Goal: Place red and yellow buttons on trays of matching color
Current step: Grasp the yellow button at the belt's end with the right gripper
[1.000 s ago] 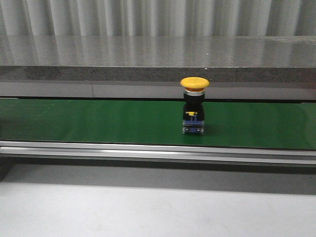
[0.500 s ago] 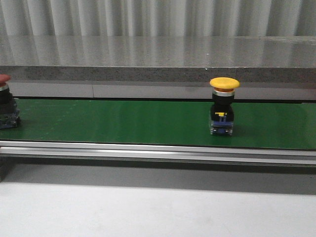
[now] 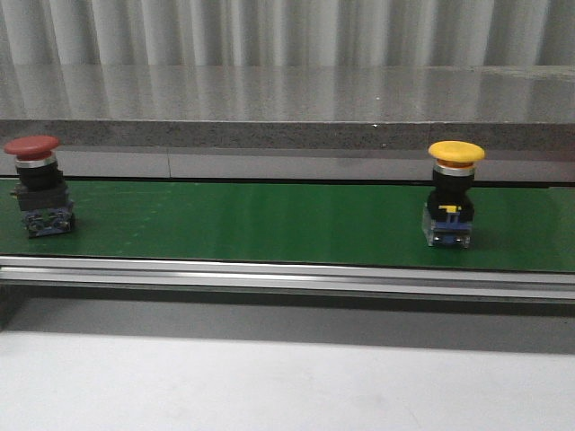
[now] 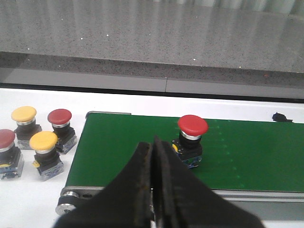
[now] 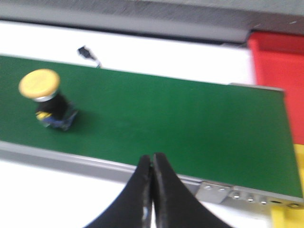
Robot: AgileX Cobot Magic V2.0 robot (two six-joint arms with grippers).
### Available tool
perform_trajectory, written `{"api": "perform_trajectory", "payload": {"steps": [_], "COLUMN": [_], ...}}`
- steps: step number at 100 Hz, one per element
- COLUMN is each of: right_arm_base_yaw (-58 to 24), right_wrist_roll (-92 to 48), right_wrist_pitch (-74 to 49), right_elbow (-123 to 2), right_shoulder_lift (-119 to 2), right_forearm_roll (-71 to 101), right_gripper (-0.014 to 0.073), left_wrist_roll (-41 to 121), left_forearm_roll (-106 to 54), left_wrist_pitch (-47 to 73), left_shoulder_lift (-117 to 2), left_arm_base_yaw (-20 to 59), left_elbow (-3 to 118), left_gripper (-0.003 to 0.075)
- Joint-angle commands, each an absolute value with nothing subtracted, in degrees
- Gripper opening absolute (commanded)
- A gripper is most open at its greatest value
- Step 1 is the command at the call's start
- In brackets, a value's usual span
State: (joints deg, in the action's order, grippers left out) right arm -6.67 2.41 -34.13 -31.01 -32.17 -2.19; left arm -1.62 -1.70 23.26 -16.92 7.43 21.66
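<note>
Right wrist view shows your right gripper [image 5: 152, 164] clenched on nothing with the yellow button [image 5: 47, 97] upright on the green belt [image 5: 190, 118] well beyond its fingers, presumably waiting, while your left gripper [image 4: 152, 152], likewise clenched empty, hangs well short of the red button [image 4: 192, 140].

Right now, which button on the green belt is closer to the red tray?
The yellow button. It shares the green belt view with the red tray; the red button sits far left.
</note>
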Motion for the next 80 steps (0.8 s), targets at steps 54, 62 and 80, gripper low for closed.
{"api": "perform_trajectory", "payload": {"steps": [54,62,80], "right_arm_base_yaw": [-12.17,-12.17,-12.06], "right_wrist_roll": [-0.31,-2.25,-2.48], "right_wrist_pitch": [-50.92,-52.68,-52.97], "right_elbow": [-57.56,-60.52,-65.30], "right_shoulder_lift": [-71.30,-75.34,-82.64], "right_forearm_roll": [5.06,6.69,6.78], "right_gripper": [0.0594,0.0594,0.0587], "left_wrist_roll": [-1.63,-1.63,-1.63], "left_forearm_roll": [-2.37,-2.37,-2.37], "left_wrist_pitch": [18.54,18.54,18.54], "left_shoulder_lift": [-17.29,-17.29,-17.29], "left_arm_base_yaw": [7.95,7.95,7.95], "left_elbow": [23.21,23.21,23.21], "left_gripper": [-0.0020,-0.0020,-0.0020]}}
